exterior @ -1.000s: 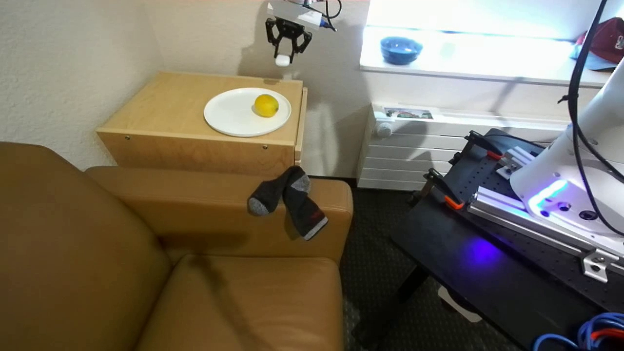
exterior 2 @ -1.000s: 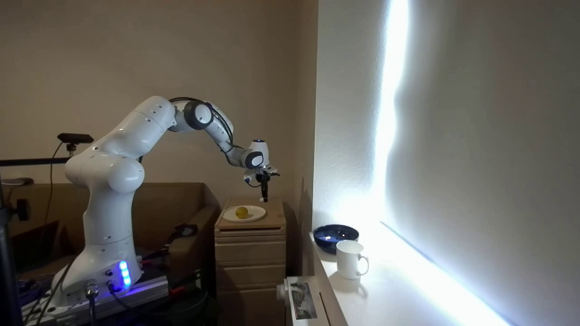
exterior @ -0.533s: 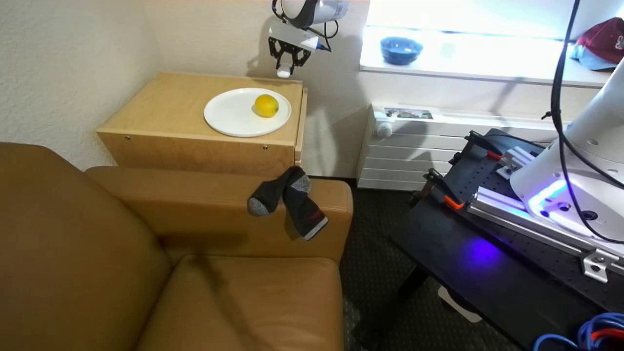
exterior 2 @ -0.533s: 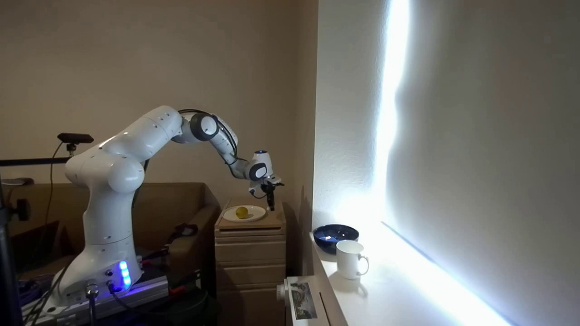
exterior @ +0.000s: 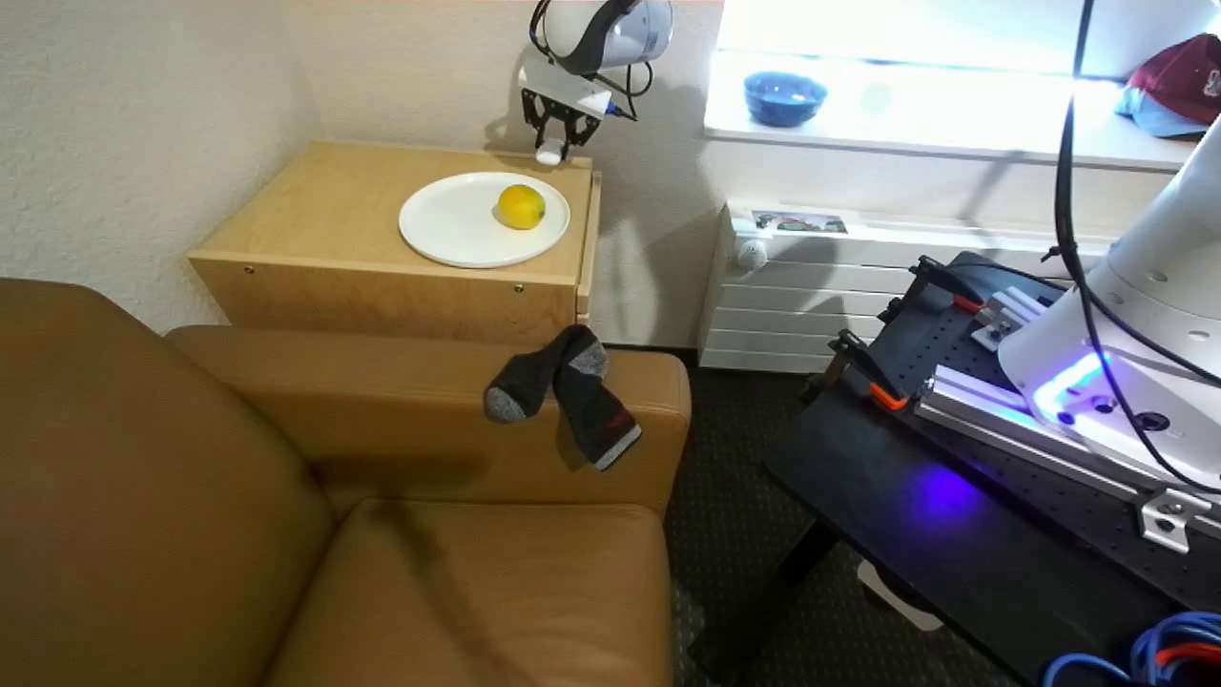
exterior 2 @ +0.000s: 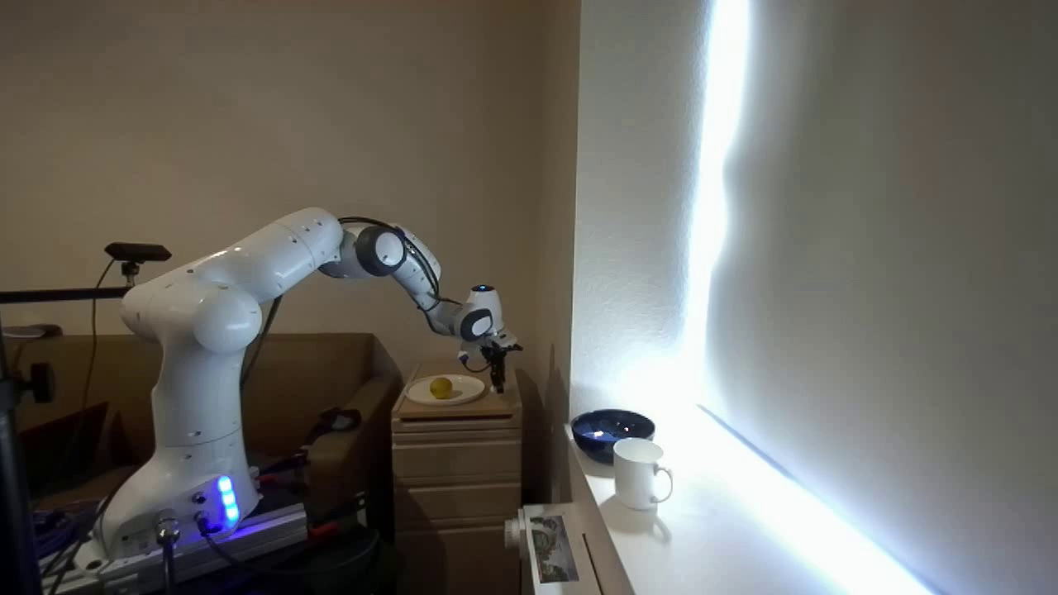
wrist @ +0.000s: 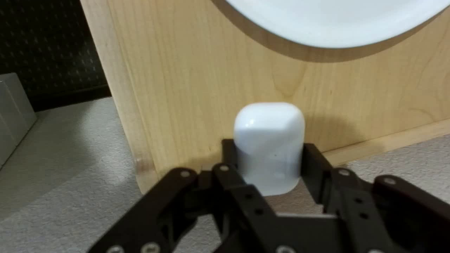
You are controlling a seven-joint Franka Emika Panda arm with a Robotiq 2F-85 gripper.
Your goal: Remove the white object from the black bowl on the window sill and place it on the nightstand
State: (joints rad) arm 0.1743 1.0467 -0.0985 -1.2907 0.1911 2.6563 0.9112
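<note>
Pale textured wall [exterior: 153,114], two faces meeting in a corner; in an exterior view the back wall [exterior 2: 289,107] reads dim tan. Window [exterior: 916,33] upper right, blown out white. In an exterior view the glare is a wavy vertical light strip [exterior 2: 712,198], with a grey panel [exterior 2: 893,273] right of it, can't tell blind or wall. White slatted radiator [exterior: 792,296] below the window. Brown leather armchair [exterior: 362,458], shadow streak across the seat. Floor [exterior: 734,429]: dark carpet, light specks in wrist view. Dark skirting [wrist: 70,97] at wall foot. Black surface [exterior: 1030,563] at right, violet light patch [exterior: 944,491] on it.
</note>
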